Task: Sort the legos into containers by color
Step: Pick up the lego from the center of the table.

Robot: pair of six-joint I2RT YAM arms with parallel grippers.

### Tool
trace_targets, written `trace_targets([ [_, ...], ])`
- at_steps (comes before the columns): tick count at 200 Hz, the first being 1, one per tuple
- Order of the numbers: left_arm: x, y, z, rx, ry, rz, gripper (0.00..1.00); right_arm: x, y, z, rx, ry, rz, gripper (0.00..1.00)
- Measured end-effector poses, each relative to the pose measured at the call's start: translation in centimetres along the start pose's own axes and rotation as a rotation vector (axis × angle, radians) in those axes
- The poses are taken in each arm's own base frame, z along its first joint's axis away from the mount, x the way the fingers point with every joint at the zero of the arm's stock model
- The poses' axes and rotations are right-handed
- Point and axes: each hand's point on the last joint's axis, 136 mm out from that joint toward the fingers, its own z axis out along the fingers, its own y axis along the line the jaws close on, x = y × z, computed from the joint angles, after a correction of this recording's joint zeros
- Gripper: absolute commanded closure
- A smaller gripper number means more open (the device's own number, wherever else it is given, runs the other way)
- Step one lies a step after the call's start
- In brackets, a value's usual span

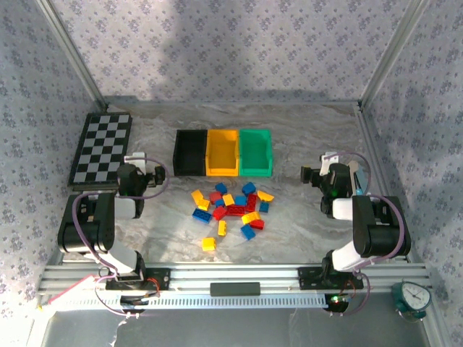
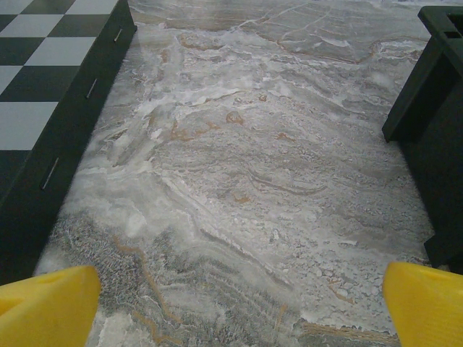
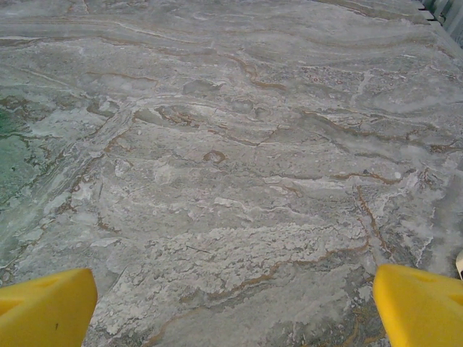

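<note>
Legos (image 1: 230,210) lie heaped on the surface (image 1: 304,217) just before the black bin (image 1: 190,152), yellow bin (image 1: 222,153) and green bin (image 1: 256,152), between and apart from the left fingers (image 2: 47,307) and right fingers (image 3: 419,303), both spread wide, holding nothing.

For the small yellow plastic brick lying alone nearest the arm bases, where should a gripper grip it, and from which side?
Take the yellow brick across its two opposite side walls, coming straight down from above. It lies flat on the marble table, apart from the pile, so there is likely room on either side.
</note>
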Motion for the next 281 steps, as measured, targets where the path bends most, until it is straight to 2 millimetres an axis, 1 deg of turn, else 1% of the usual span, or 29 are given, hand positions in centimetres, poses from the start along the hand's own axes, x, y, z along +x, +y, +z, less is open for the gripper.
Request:
trace_targets([
  [28,0.0,-0.1,0.0,0.006,0.001,0.003,0.00,-0.1,0.2,-0.1,0.007,0.015,-0.008,0.00],
  [61,0.0,-0.7,-0.4,0.031,0.018,0.021,0.00,-2.1,0.4,-1.0,0.016,-0.023,-0.014,0.00],
  [78,-1.0,-0.8,-1.1,0.033,0.009,0.021,0.00,-3.4,0.1,-1.8,0.029,-0.054,-0.013,0.00],
  [94,-2.4,-0.8,-1.9,0.032,-0.013,0.013,0.00,-4.5,-0.1,-2.8,0.042,-0.080,-0.010,0.00],
  [108,-3.7,-0.8,-2.6,0.028,-0.027,-0.009,0.00,-5.0,-0.3,-3.6,0.051,-0.083,-0.001,0.00],
  [129,-5.2,-0.5,-3.8,0.011,-0.027,-0.080,0.00,-5.4,-0.7,-4.6,0.061,-0.080,0.035,0.00],
  [154,-6.3,0.1,-5.4,-0.028,0.013,-0.271,0.00,-4.9,-1.2,-4.7,0.048,-0.028,0.136,0.00],
  [168,-7.2,-0.4,-6.1,0.003,0.011,-0.354,0.00,-4.7,-1.0,-4.5,0.010,-0.001,0.187,0.00],
  [180,-7.3,-1.5,-6.4,0.058,0.037,-0.418,0.00,-4.6,-0.6,-4.2,-0.025,0.026,0.219,0.00],
  [188,-7.0,-2.4,-6.5,0.097,0.072,-0.453,0.00,-4.6,-0.2,-4.0,-0.047,0.040,0.235,0.01],
  [202,-6.0,-4.0,-6.5,0.153,0.156,-0.496,0.00,-4.5,0.6,-4.0,-0.082,0.067,0.253,0.05],
  [215,-4.6,-5.7,-6.6,0.200,0.260,-0.512,0.00,-4.6,1.4,-4.1,-0.108,0.094,0.263,0.07],
  [234,-2.1,-8.9,-7.2,0.273,0.446,-0.504,0.00,-4.9,2.8,-4.2,-0.147,0.122,0.269,0.08],
  [254,0.4,-12.4,-8.6,0.334,0.615,-0.456,0.00,-4.3,5.0,-4.6,-0.200,0.164,0.267,0.09],
  [265,2.0,-14.4,-9.9,0.370,0.700,-0.411,0.00,-3.7,6.5,-4.9,-0.233,0.194,0.256,0.10],
  [281,4.0,-16.3,-11.7,0.397,0.800,-0.351,0.01,-3.0,8.8,-5.4,-0.278,0.221,0.228,0.12],
])
